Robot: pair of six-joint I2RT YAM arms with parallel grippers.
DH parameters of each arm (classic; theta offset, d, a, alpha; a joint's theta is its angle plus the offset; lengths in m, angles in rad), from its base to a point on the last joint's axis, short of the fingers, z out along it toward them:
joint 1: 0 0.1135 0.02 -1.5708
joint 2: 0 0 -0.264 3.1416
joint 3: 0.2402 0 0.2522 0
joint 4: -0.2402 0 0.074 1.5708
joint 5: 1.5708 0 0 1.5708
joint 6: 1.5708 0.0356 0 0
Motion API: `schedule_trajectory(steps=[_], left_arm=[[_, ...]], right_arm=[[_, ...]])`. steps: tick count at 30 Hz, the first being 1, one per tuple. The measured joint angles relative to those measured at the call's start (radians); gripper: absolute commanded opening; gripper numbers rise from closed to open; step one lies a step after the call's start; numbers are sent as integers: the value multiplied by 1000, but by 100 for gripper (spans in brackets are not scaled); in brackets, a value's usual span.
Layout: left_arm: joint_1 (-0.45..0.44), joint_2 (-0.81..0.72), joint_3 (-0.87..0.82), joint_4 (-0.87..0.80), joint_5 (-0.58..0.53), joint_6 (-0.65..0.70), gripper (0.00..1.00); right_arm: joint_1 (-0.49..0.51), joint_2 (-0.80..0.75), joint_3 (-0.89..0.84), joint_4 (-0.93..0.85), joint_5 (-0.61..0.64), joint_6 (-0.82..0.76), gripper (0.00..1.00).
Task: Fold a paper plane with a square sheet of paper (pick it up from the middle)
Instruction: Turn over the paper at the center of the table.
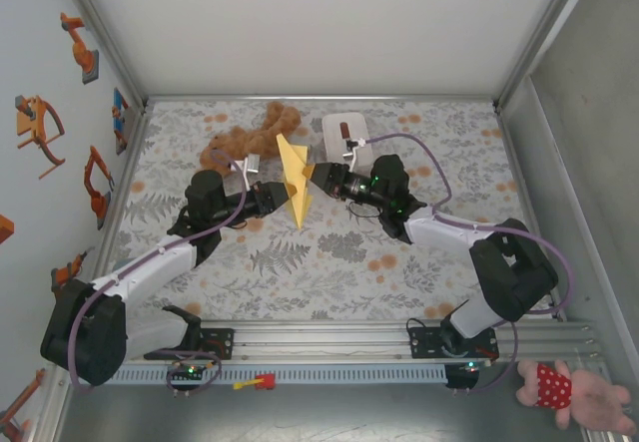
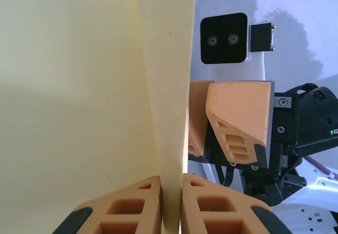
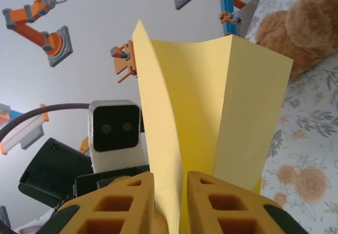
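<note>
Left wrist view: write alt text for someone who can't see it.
A tall sheet of folded yellow paper stands upright, pinched at the bottom between the orange fingers of the left gripper. Just past the paper's edge sits the right gripper, with its camera above, against a pale wall.

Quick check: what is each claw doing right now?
Left claw: closed on the folded yellow paper.
Right claw: around the same paper, fingers slightly apart; whether it grips cannot be told.
</note>
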Motion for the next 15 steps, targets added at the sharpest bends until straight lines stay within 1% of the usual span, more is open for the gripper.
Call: schedule_trajectory(steps=[4, 7, 9, 12, 15], left_arm=[[0, 0, 2, -41, -7, 16, 13], [0, 0, 13, -108, -27, 47, 13], [0, 1, 36, -182, -51, 83, 13], [-2, 9, 106, -334, -119, 158, 13], [-23, 28, 204, -512, -229, 247, 13]], right_arm=[[-34, -1, -42, -1, 5, 0, 35], [-65, -1, -64, -10, 9, -3, 39], [-85, -7, -69, -39, 16, -13, 40], [-105, -41, -69, -126, 48, -58, 40], [-109, -116, -64, -293, 110, -150, 41]])
